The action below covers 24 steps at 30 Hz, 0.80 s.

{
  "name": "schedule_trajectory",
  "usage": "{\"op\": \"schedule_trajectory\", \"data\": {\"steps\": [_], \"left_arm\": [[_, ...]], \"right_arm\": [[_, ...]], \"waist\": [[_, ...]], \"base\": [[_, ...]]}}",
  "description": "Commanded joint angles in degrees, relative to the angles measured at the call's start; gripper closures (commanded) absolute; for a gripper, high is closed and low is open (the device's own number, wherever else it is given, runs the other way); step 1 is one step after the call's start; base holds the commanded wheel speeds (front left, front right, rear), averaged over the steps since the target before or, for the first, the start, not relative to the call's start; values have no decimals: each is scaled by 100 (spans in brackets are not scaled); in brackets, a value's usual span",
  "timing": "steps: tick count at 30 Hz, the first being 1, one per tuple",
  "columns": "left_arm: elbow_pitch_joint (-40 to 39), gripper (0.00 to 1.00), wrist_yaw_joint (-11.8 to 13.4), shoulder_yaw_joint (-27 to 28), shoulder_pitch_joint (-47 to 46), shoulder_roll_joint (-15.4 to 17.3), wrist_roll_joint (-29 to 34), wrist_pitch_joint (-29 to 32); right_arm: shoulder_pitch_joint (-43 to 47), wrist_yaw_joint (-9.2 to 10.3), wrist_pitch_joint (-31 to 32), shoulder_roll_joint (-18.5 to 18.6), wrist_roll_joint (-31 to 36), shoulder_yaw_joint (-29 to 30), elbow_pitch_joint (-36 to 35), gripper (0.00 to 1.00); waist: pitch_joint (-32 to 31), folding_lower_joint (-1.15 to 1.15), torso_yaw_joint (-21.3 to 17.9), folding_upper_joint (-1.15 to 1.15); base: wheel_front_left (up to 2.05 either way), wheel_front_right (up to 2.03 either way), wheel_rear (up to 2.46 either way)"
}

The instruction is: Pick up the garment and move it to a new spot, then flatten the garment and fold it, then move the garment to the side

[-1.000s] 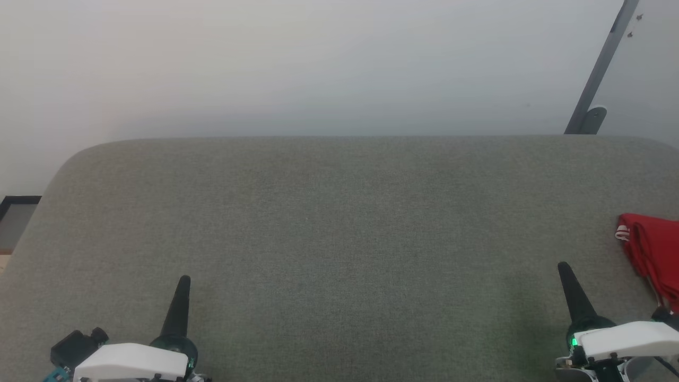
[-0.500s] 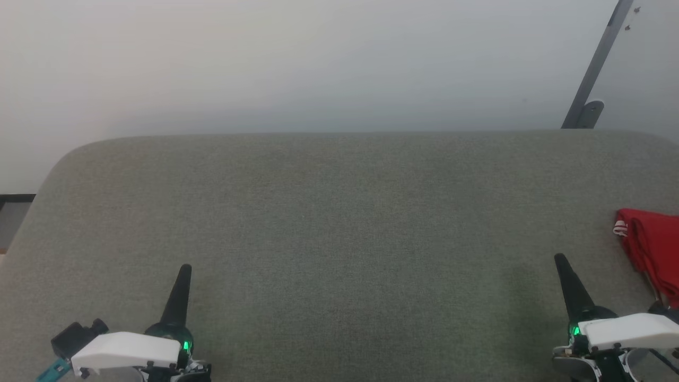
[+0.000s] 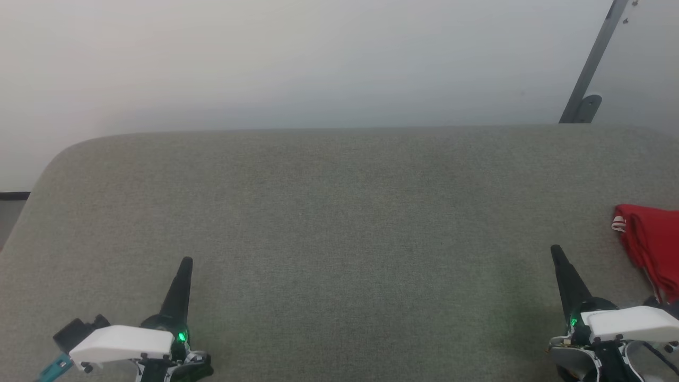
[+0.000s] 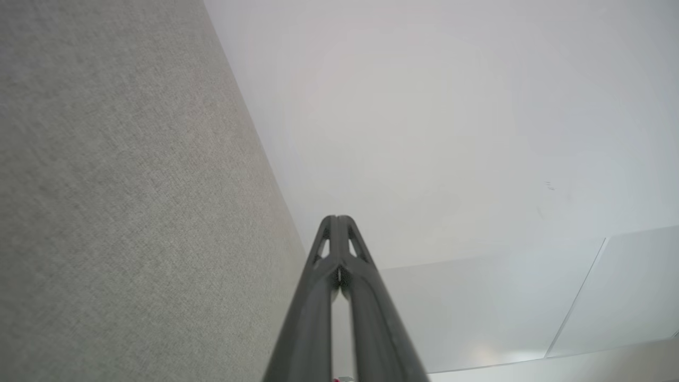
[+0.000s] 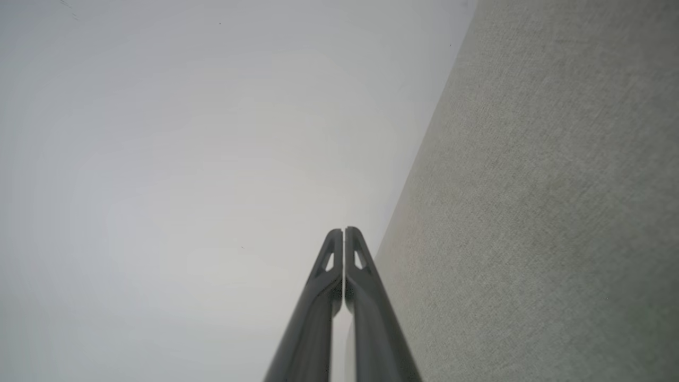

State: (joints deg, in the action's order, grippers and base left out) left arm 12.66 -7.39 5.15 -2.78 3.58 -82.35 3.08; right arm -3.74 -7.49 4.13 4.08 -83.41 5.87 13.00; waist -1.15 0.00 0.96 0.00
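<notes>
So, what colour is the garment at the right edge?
The garment is red, with some white trim; head view shows it best.

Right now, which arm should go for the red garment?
Right. The garment lies folded on the grey surface at the head view's right edge, close beside the right hand. The left hand sits far across the surface. Both hands are shut; open first.

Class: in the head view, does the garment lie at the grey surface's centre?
No, the garment lies far to the right, past the right end effector.
</notes>
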Motion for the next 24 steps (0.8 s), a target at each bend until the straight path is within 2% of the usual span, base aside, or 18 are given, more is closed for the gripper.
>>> {"op": "schedule_trajectory", "data": {"steps": [1, 24], "left_arm": [[1, 100, -14, 30, -155, 13, -149, 46], [135, 100, -18, 83, -371, -21, -985, 295]], "right_arm": [[-82, -1, 59, -16, -121, 21, -6, 100], [-269, 0, 249, -133, -845, 75, 108, 100]], "waist": [[9, 0, -7, 0], [120, 0, -87, 0]], "base": [[0, 0, 0], [0, 0, 0]]}}
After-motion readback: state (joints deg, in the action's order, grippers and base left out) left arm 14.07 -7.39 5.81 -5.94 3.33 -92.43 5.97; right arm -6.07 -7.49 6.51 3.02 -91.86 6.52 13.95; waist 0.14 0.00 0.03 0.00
